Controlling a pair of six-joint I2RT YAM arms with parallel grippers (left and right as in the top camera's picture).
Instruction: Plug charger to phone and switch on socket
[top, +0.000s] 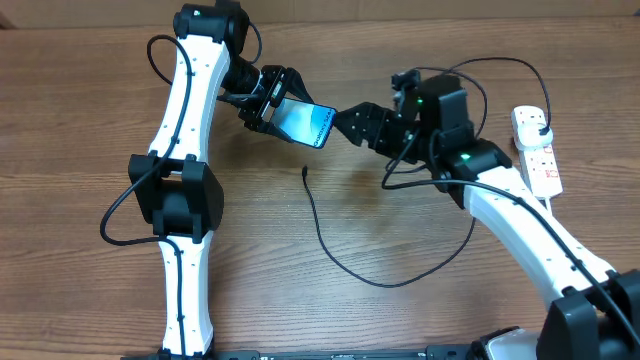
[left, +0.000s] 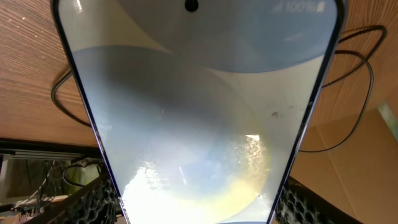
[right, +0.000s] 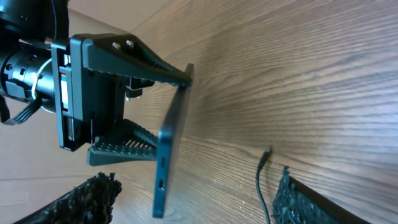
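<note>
"Wood-grain worktop (top: 80, 150), brown all over. Where's the phone?"

"Toward 12 o'clock, held up off the wood. The left claw (top: 272, 108) clamps the phone (top: 305, 122) by its long edges, lit screen tilted upward."

"And the right claw?"

"That right claw (top: 346, 125) sits at the phone's 3 o'clock end, fingers spread wide and gripping nothing. Whether it touches the phone, I can't tell."

"Where's the charger?"

"Loose on the wood lies the charger (top: 330, 250). Its tip (top: 304, 172) is at 6 o'clock from the phone, apart from it, and the cable curves off toward 4 o'clock."

"The socket?"

"At the 3 o'clock edge lies the socket (top: 542, 165), with a black plug (top: 541, 123) at its 12 o'clock end."
</note>
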